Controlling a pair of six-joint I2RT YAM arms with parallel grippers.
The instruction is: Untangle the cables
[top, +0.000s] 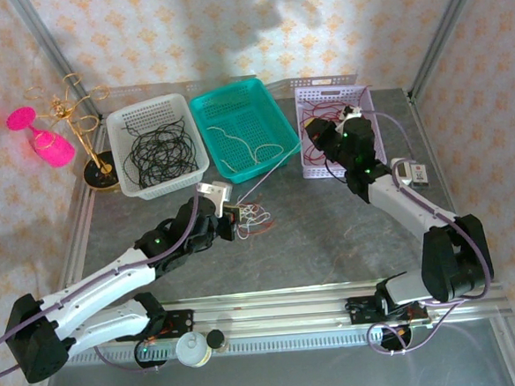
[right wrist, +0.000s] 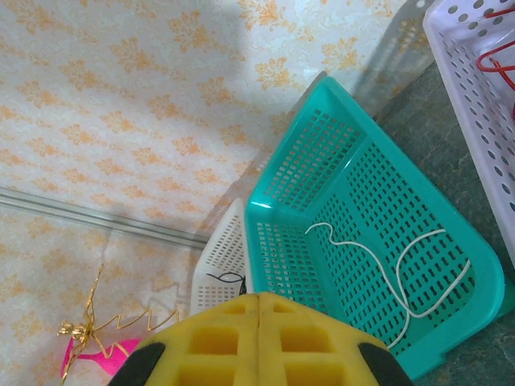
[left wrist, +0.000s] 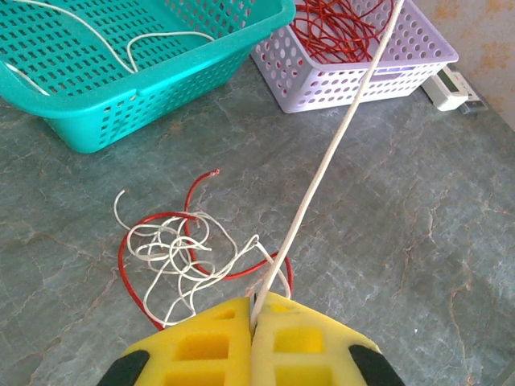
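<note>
Left fingers (left wrist: 209, 350) clamp a taut white cable (left wrist: 322, 178) over the red-white tangle (left wrist: 173, 256) at the centre of the worktop (left wrist: 418, 241); right fingers (right wrist: 217, 338) pressed together.

A loose knot of thin white and red wires (left wrist: 173, 253) lies on the grey table (left wrist: 418, 241). One white strand (left wrist: 328, 153) rises taut from it, apparently toward the lilac basket (left wrist: 418, 68).

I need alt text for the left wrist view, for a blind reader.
The left gripper, fingers shut, holds a taut white cable running up the picture. A tangle of red and white cables lies on the table beyond; a teal basket and a lilac basket stand behind.
</note>
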